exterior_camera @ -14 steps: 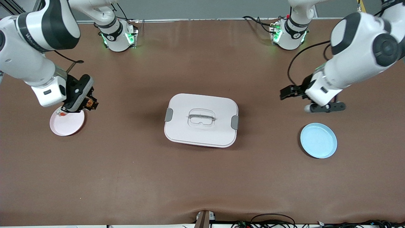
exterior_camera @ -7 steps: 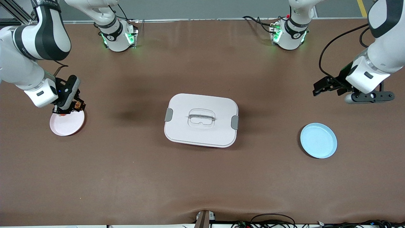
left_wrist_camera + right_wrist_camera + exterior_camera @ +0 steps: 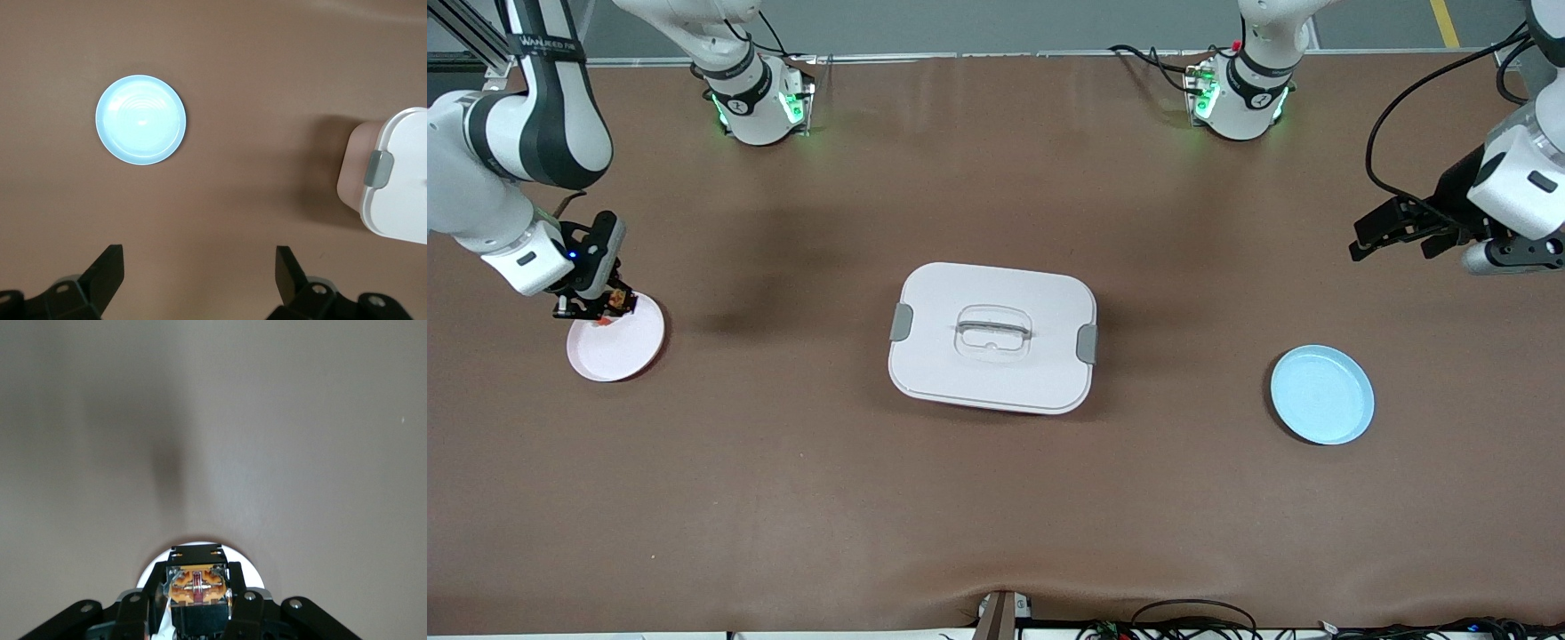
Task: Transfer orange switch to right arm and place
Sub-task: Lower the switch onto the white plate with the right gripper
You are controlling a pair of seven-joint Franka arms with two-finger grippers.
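Right gripper [image 3: 596,305], black and two-fingered at the end of the white jointed right arm [image 3: 503,169], hangs over the edge of a round pale pink plate [image 3: 627,351] at the right arm's end of the brown table [image 3: 996,498]. Its fingers are clamped on the orange switch [image 3: 615,304], a tiny black blocky component with a clear orange face. In the right wrist view the switch [image 3: 198,585] sits squarely between the two black fingers [image 3: 249,607], its orange face with a thin red bar in the middle turned toward the camera, and the pink plate [image 3: 148,572] shows as a pale arc just under it. A small orange-red bit [image 3: 604,323] lies on the pink plate, under the gripper.

Left gripper [image 3: 1392,238] is up in the air over bare table at the left arm's end, its fingers spread wide with nothing between them; the left wrist view shows both black fingertips [image 3: 107,270] far apart. The round light blue plate [image 3: 1322,395] lies on the table nearer to the front camera than the spot under that gripper, and appears bare in the left wrist view [image 3: 141,119]. A white rectangular lidded box [image 3: 992,337] with grey side clips and a moulded handle sits mid-table, between the two plates and well apart from both; one clipped corner of it [image 3: 400,180] shows in the left wrist view.
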